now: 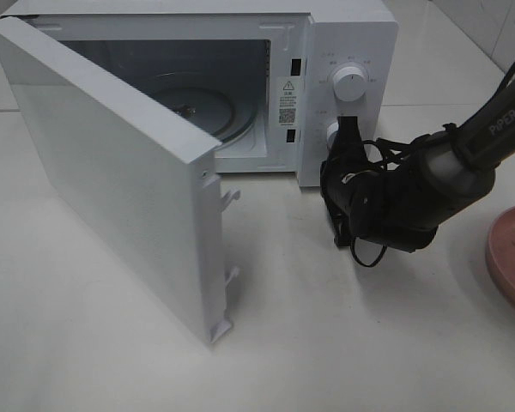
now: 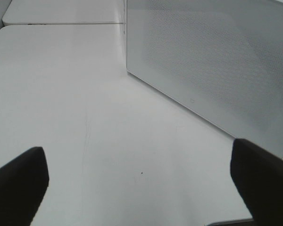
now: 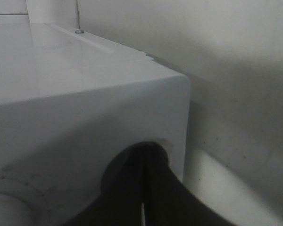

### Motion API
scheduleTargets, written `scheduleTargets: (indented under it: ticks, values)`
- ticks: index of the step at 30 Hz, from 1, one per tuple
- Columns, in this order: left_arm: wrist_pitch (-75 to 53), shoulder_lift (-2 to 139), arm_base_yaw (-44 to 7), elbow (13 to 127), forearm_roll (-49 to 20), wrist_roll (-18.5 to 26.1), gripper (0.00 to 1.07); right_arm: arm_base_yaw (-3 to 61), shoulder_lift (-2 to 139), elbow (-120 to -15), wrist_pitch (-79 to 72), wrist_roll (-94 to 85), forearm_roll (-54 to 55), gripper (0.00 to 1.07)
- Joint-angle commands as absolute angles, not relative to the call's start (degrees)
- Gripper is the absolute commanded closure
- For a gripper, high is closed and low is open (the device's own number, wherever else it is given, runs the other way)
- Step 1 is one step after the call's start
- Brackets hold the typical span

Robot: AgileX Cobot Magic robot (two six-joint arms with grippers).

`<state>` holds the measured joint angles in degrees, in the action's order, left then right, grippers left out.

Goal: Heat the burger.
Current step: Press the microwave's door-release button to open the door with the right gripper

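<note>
The right claw (image 1: pixel 349 129), closed, sits at the microwave's (image 1: pixel 360 34) lower knob (image 1: pixel 332 134) (door (image 1: pixel 112 189) swung open), while the left claw (image 2: pixel 137 153) gapes wide above the bench (image 2: pixel 61 94).

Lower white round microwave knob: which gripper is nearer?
Right. Right gripper is at the lower white knob; left gripper hangs over tabletop outside the open white door.

Exterior high: mounted above and in front, angled down on the microwave (image 1: pixel 348 43), its open door (image 1: pixel 112 172) and the surface (image 1: pixel 352 343); mid range.

Left wrist: low over the surface (image 2: pixel 85 94), past the left tool (image 2: pixel 141 197), facing the door's outer face (image 2: pixel 212 70); near.

Right wrist: hard against a corner of the microwave (image 3: pixel 132 94); very close.

Shared: the exterior view and the left wrist both show the door; the exterior and the right wrist both show the microwave body.
</note>
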<state>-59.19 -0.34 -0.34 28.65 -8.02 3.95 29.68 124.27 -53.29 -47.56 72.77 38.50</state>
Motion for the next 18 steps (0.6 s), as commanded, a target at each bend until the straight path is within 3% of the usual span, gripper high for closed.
scheduleTargets:
  ticks: [1,18]
  values:
    - [-58.9,-1.55,-0.57,28.42,-8.19,3.67,0.07,26.87,122.67,-56.55,-56.84,72.71,33.63,1.07]
    - [-58.9,-1.55,-0.57,28.42,-8.19,3.67,0.07,29.45,119.92,-52.25,-47.5,74.26,35.07,1.07]
